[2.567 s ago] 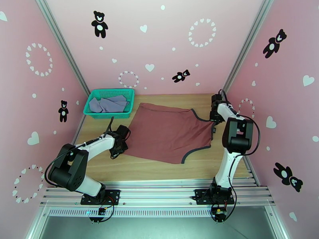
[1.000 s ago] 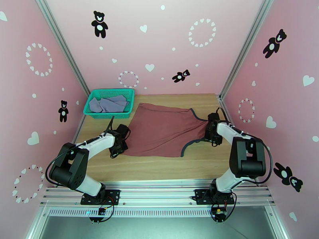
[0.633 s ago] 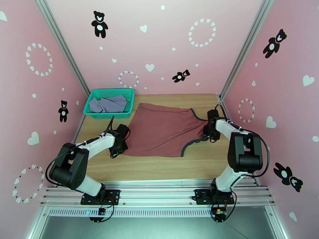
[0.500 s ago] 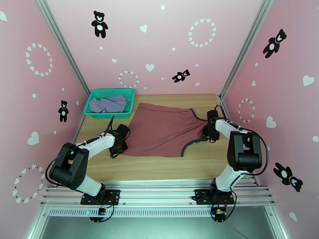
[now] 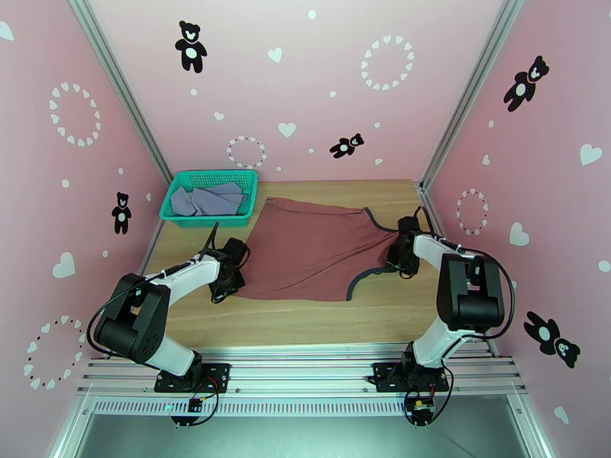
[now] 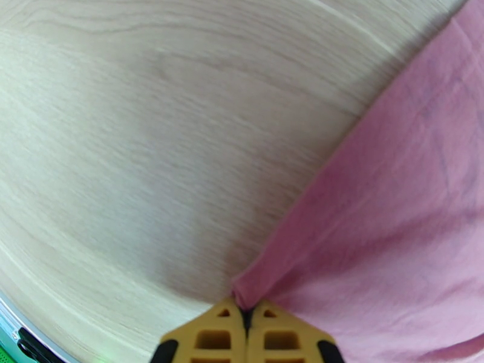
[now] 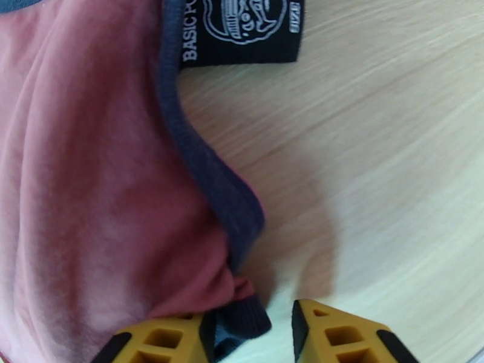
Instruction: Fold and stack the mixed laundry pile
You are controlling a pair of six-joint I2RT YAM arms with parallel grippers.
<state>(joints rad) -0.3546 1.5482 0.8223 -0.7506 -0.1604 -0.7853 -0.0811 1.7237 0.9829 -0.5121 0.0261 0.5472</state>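
The rust-red tank top (image 5: 313, 249) with navy trim lies spread on the wooden table (image 5: 305, 318). My left gripper (image 5: 233, 280) is at its near left corner. In the left wrist view the yellow fingers (image 6: 212, 337) are shut on that corner of the tank top (image 6: 393, 225). My right gripper (image 5: 399, 261) sits at the garment's bunched right edge. In the right wrist view the right gripper (image 7: 251, 319) is open, the navy trim (image 7: 209, 176) lying between its fingers against the left one (image 7: 163, 340). The grey-lavender shirt (image 5: 206, 198) lies crumpled in the basket.
The teal mesh basket (image 5: 174, 208) stands at the table's back left corner. Pink walls close in on three sides, and a metal rail (image 5: 305, 368) runs along the near edge. A black label (image 7: 242, 25) is sewn at the tank top's trim.
My right gripper has come from the back right corner down to the tank top's right edge, which has bunched leftward, and its jaws have narrowed. The left arm has not moved.
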